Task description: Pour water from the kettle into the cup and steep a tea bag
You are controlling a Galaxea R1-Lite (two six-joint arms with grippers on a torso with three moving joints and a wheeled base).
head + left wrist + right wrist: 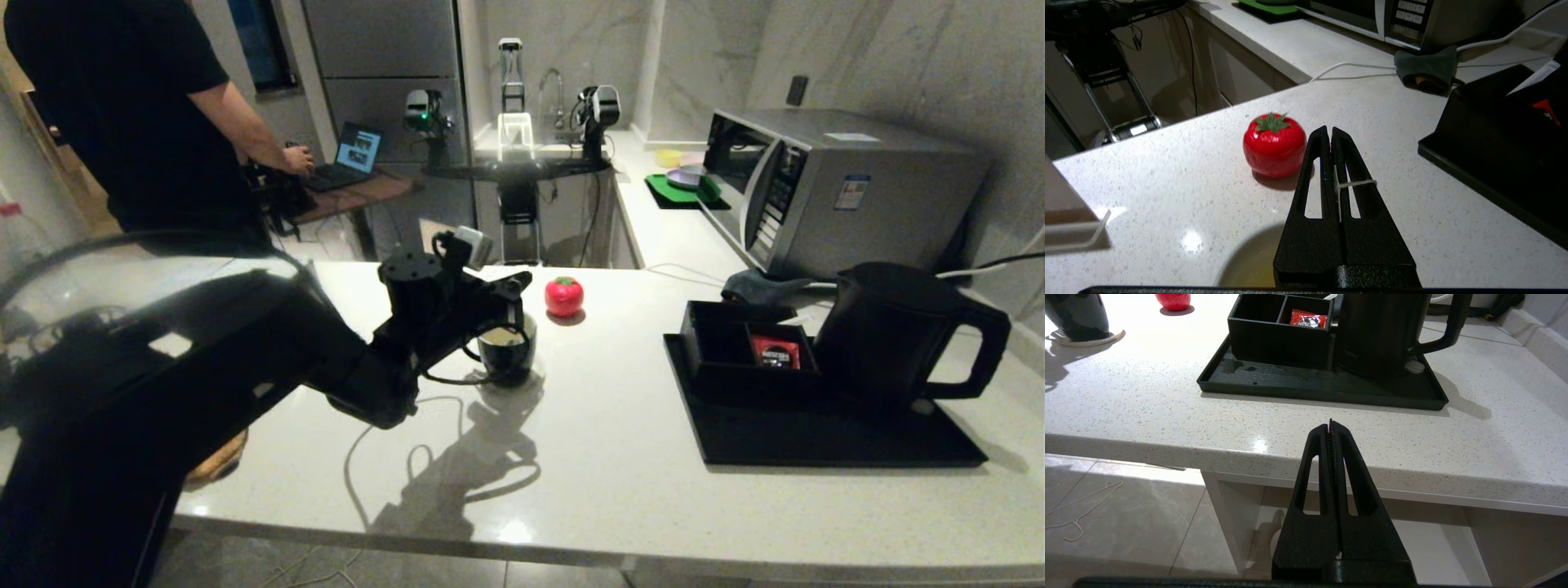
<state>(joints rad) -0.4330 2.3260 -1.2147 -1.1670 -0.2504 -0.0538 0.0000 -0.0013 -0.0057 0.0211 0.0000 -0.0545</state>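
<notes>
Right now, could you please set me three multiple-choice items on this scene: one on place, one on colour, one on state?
1. Where does the kettle stand? A. in the microwave B. on the black tray C. on the floor
2. What colour is the packet in the compartment box? A. red B. blue C. green
3. How are the fingers of the left gripper? A. wide open B. round the kettle's handle C. shut on a white string
Answers: 1 B, its base rests on the tray. 2 A, red shows in one compartment. 3 C, they pinch the string above the cup. The right gripper idles off the counter's edge.
</notes>
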